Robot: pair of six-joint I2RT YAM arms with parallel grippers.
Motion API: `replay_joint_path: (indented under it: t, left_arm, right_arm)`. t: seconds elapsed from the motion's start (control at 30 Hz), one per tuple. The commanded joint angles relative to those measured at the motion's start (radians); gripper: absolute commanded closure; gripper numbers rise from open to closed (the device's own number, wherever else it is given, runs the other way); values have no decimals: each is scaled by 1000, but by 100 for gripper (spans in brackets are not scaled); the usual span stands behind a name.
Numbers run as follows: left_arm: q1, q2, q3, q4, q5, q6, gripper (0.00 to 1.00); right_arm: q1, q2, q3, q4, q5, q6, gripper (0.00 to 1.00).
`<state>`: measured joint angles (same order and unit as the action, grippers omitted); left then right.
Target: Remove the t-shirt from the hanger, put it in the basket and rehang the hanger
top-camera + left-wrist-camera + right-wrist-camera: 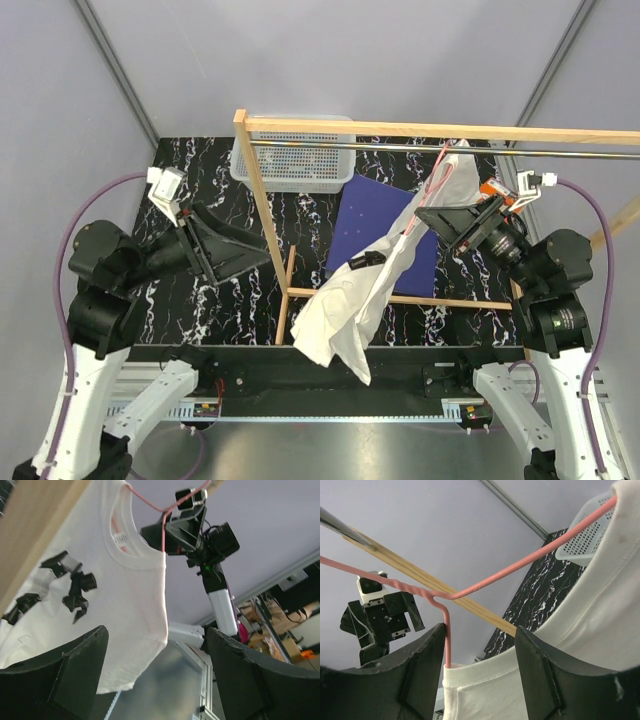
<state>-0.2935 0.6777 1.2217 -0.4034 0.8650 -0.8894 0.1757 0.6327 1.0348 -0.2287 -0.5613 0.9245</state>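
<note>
From above, we see the hanger (441, 176) hooked on the rail (400, 147) at about 1 o'clock, just under the top bar of the rack (265, 220). The shirt (360, 290) hangs from it and trails toward 6 o'clock. It crosses the rack's low bar and ends over the near edge of the table (240, 300). A black patch (366, 260) shows on the cloth halfway down. The right gripper (438, 224) sits at 2 o'clock, against the shirt's upper part below the hanger's hook. The left gripper (255, 258) is at 9 o'clock, pointing at the rack's post and well apart from the shirt. A blue sheet (375, 215) lies beyond the shirt, and a white basket (290, 160) stands at 11 o'clock.

In the left wrist view, the left fingers (75, 672) stand wide with nothing between them. The shirt hangs beyond them at 10 o'clock, its collar up on the hanger and black prints on its front. The right gripper shows at 12 o'clock, at the collar's edge beside the hanger's wire.

In the right wrist view, the right fingers stand apart at a middling width, not clamped on anything we can see. The hanger's wire comes down just beside the 8 o'clock finger and enters the collar (470, 675), which fills the low part of the gap. We cannot tell whether that finger touches the wire. The shirt's shoulder rises toward 2 o'clock along the hanger's arm.
</note>
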Motion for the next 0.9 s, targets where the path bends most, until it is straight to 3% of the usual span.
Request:
replay_joint_path:
  t: [0.0,0.13,0.17,0.27,0.43,0.87]
  left_arm:
    - [-148,-1,32,38,-61,23,18]
    - [-303,-23,-22,72,-182,26,18]
    - [-320,-27,-40,87,-211,20,18]
    - [-387,-29,-106,136,-260,-3,19]
    - [-496,-44,-148,161,-351,1,20]
    - [-518,-127,-217,178,-452,-45,21]
  right_arm:
    - [-4,-21,-18,81,-81,-13,37]
    - [-4,-41,-100,286,-147,90,39]
    - [-4,-41,-145,404,-164,120,39]
    - [-4,-28,-191,541,-160,177,41]
    - [-4,-4,-214,601,-121,181,46]
    - [-2,32,-269,793,-95,246,66]
